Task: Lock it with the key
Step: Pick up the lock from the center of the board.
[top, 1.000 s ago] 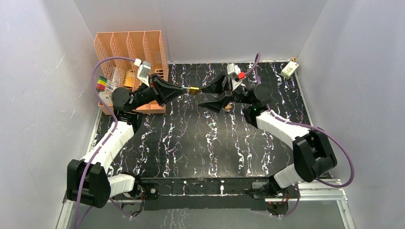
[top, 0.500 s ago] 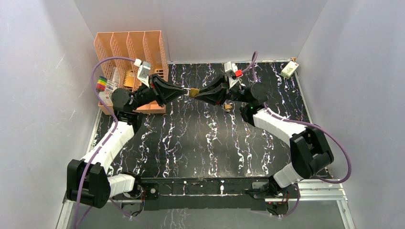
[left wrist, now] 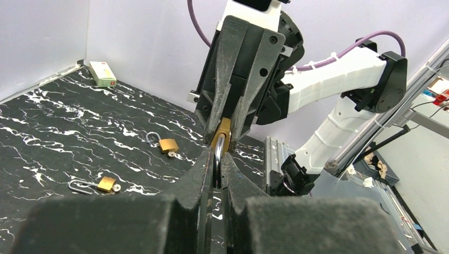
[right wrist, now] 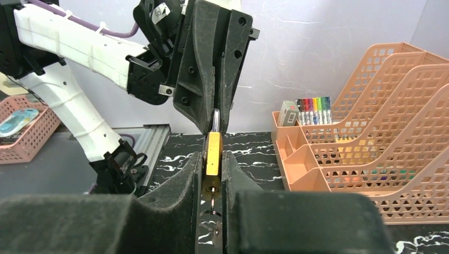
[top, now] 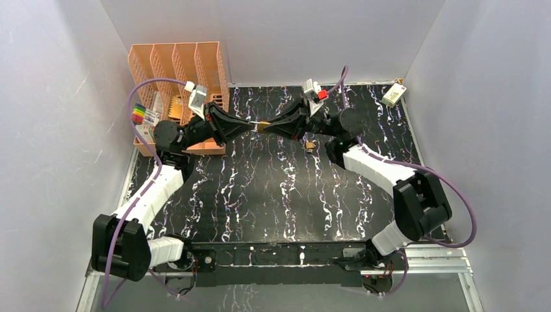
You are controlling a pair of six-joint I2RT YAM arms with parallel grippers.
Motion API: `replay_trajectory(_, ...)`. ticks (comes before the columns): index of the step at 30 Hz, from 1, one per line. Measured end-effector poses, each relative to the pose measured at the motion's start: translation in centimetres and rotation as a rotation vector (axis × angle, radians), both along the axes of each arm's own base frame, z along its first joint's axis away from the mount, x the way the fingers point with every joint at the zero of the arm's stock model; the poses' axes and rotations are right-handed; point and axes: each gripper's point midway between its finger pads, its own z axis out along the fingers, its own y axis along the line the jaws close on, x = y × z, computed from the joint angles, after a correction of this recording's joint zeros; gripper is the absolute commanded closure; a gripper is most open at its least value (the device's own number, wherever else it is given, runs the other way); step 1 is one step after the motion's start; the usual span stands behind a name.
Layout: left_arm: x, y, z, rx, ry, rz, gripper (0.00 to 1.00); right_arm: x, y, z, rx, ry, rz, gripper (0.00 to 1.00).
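Observation:
A brass padlock [top: 262,125] hangs in the air between both arms, above the back of the black marbled table. My left gripper [left wrist: 217,161] is shut on its steel shackle [left wrist: 217,157]. Facing it, my right gripper [right wrist: 213,159] is shut on the brass body [right wrist: 213,150], one finger on each flat side. The key [right wrist: 212,199] sticks out of the keyhole at the body's lower end, in the gap between my right fingers, with its ring [right wrist: 210,212] hanging below. In the top view the left gripper [top: 250,125] and the right gripper [top: 268,127] meet tip to tip.
Two more brass padlocks [left wrist: 168,144] [left wrist: 106,183] lie on the table under the right arm. An orange file organizer [top: 179,71] with coloured markers [top: 138,114] stands at the back left. A small white box [top: 394,95] lies in the back right corner.
My right gripper was open and a little to the right of the padlock; it has moved left and shut on the padlock's body. The left gripper has held the shackle throughout.

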Motion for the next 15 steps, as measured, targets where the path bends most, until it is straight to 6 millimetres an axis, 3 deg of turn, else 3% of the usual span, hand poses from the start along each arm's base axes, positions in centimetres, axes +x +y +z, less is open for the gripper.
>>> replay_trajectory(7,0.2,0.1,-0.4,0.005,0.010,-0.004,1.00,0.8,0.5,-0.4,-0.030,0.067,0.005,1.00)
replay_trajectory(8,0.2,0.1,-0.4,0.004,0.010,-0.003,0.94,0.9,0.5,-0.5,-0.038,0.079,0.008,1.00)
replay_trajectory(11,0.2,0.1,-0.5,0.007,0.013,-0.003,0.35,0.9,0.6,-0.7,-0.064,0.110,0.013,1.00)
replay_trajectory(12,0.2,0.1,-0.5,0.011,0.011,-0.006,0.06,0.9,0.6,-1.0,-0.079,0.124,0.014,1.00)
replay_trajectory(15,-0.2,-0.1,-0.6,0.032,0.033,-0.034,0.02,0.4,0.5,-2.4,-0.148,0.166,0.037,1.00)
